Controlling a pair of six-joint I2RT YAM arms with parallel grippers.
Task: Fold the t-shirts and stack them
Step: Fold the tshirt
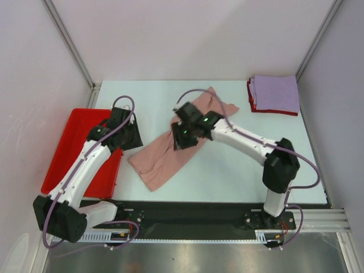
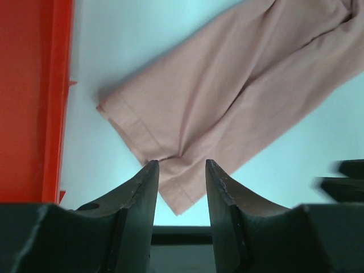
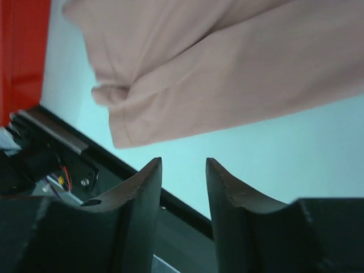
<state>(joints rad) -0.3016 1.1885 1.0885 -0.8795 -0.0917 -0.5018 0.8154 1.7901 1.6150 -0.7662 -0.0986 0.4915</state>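
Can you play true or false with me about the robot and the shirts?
1. The pink t-shirt lies unfolded on the table. True.
2. The purple shirt sits folded on top of the red shirt. True.
3. The right gripper is holding the pink t-shirt. False: it is open, with nothing between its fingers.
4. The red tray is on the right side of the table. False: it is on the left side, next to the left arm.
5. The left gripper is shut. False: it is open and empty, near the edge of the pink t-shirt.
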